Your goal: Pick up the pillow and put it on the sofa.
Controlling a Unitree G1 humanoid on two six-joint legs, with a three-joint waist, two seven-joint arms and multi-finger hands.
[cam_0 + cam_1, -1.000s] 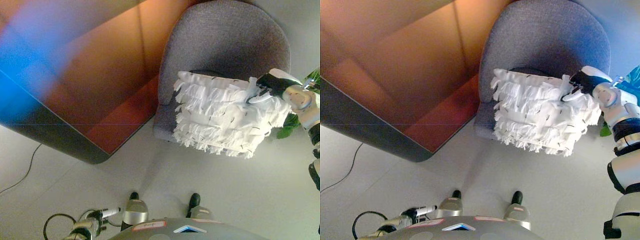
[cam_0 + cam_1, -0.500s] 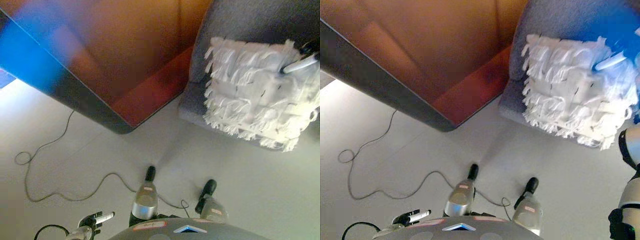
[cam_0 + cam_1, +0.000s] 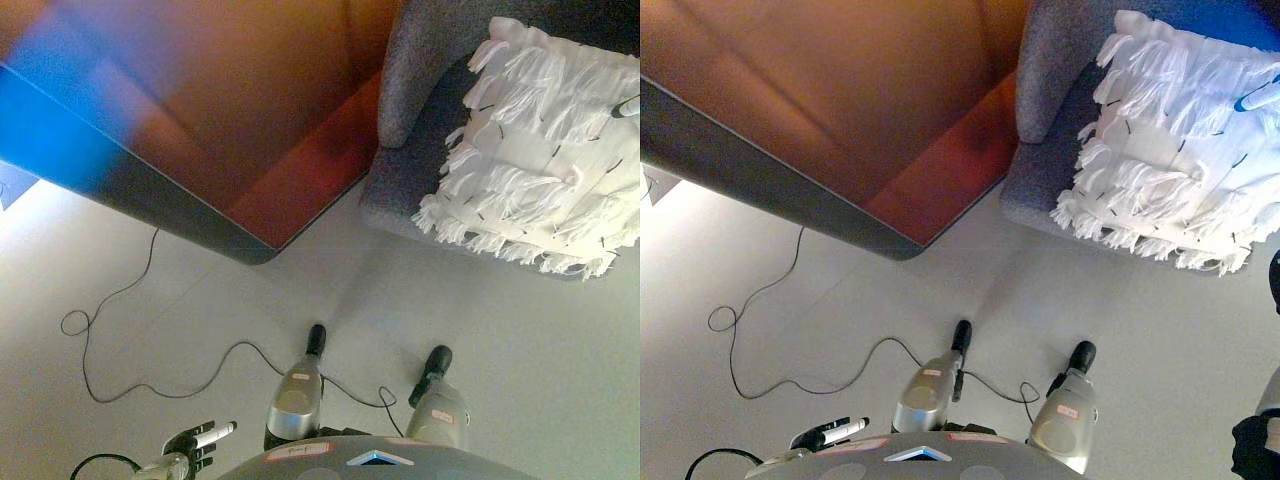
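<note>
One fringed white pillow [image 3: 545, 175] lay on the seat of the one grey sofa [image 3: 415, 75], its lower fringe overhanging the front edge. Of the right hand [image 3: 1258, 95] only a white tip showed, touching the pillow's right side; finger state could not be told. The left hand [image 3: 195, 443] hung low, fingers relaxed. Open floor [image 3: 520, 330] lay in front.

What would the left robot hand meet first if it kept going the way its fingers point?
Nothing close, as far as I can tell. The left robot hand hangs low with fingers pointing right, over bare grey floor. Depth is unclear.
</note>
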